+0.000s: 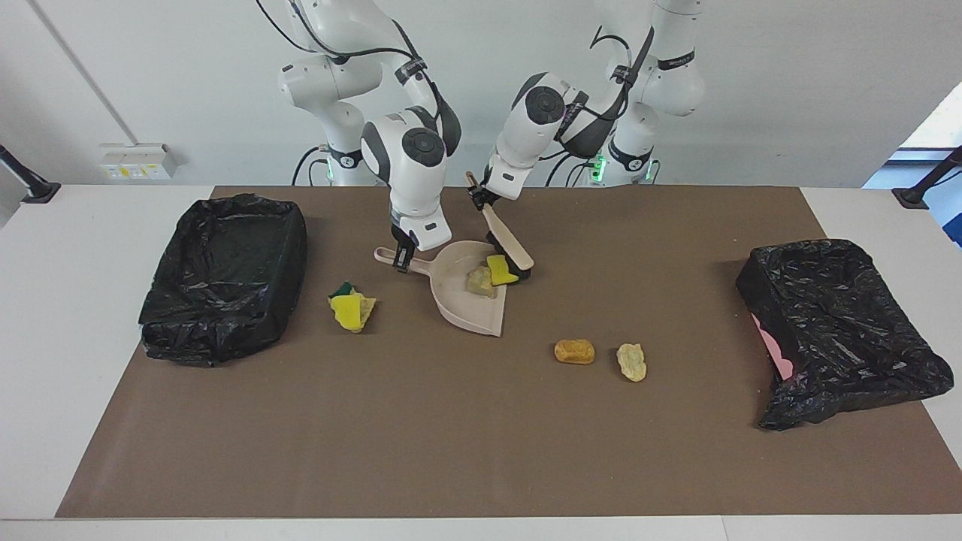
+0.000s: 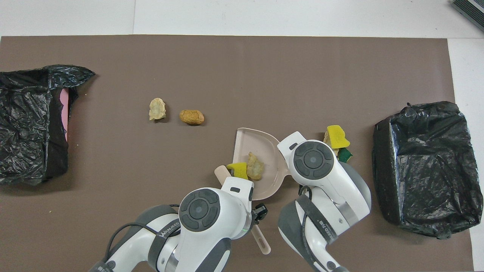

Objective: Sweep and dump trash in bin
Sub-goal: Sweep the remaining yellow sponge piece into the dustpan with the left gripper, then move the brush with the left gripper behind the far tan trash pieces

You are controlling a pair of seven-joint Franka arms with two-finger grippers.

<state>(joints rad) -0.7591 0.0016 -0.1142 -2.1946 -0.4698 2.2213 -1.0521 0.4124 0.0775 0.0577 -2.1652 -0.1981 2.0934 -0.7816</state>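
The dustpan (image 1: 470,300) looks like smooth matt beige plastic, as does the brush (image 1: 509,242) back. Sponge chunks (image 1: 575,351) are porous, rough foam. At three and nine o'clock, the bin liners (image 1: 225,274) are crinkled glossy black plastic film. The table cover (image 1: 451,436) is matt brown, paper-like.

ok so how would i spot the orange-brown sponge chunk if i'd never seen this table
Start at the beige dustpan in the middle of the brown mat. Farther from the robots, toward the left arm's end, two chunks lie side by side. The orange-brown chunk is the one closer to the dustpan; its neighbour, the pale tan chunk, is lighter.
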